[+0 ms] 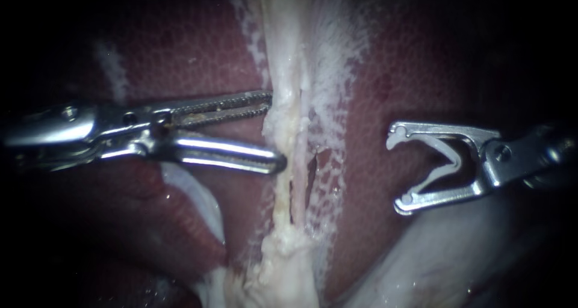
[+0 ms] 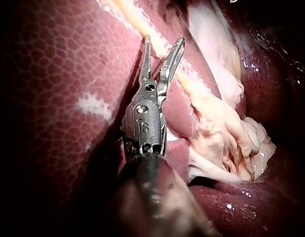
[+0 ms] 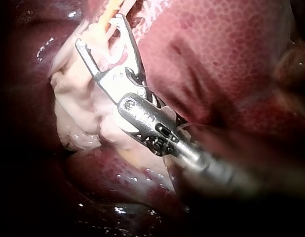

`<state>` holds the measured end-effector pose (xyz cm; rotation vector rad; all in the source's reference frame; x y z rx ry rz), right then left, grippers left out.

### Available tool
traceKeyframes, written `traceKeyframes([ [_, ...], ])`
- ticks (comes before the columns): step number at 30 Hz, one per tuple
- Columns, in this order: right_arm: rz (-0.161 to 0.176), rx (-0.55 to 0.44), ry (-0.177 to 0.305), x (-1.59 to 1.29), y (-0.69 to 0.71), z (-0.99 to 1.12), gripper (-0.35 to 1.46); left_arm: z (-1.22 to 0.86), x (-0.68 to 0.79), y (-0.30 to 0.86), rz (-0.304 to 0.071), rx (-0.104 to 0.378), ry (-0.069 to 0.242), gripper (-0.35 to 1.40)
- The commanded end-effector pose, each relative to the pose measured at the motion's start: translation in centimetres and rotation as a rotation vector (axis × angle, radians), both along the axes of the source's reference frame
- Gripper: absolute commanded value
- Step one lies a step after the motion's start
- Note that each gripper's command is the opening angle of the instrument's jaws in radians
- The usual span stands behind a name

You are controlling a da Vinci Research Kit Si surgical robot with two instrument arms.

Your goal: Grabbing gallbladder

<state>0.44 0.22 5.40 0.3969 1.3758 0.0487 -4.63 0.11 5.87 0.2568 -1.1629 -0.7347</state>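
End effector of left instrument [image 1: 274, 130] open, tips at pale strand [image 1: 289, 55]; that of right instrument [image 1: 397, 169] spread wide, holding white clip [image 1: 450, 163].

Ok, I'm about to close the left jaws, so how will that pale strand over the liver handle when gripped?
Likely fairly taut: the pale strand runs straight, stretched in front of the liver. Probably slippery, since it glistens. It may tear, being thin and split near the left instrument's open jaws. No instrument braces it: the right instrument, holding a clip, is apart.
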Motion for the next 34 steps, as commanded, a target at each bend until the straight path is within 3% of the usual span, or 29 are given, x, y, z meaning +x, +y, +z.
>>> traceKeyframes([
  [1, 0.000, 0.000, 0.000, 0.00, 0.00, 0.00, 0.60, 0.02, 0.00, 0.00, -0.008, 0.005, 0.007, 0.27],
  [7, 0.000, 0.000, 0.000, 0.00, 0.00, 0.00, 0.60, 0.13, 0.06, 0.03, -0.026, 0.035, 0.047, -0.12],
  [9, 0.000, 0.000, 0.000, 0.00, 0.00, 0.00, 0.60, 0.13, 0.08, 0.03, -0.037, 0.047, 0.051, -0.35],
  [17, 0.000, 0.000, 0.000, 0.00, 0.00, 0.00, 0.60, 0.09, 0.11, 0.00, -0.049, 0.068, 0.065, -0.35],
  [34, 0.000, 0.000, 0.000, 0.01, 0.00, 0.00, 0.60, 0.06, 0.12, -0.02, -0.045, 0.071, 0.062, -0.35],
])
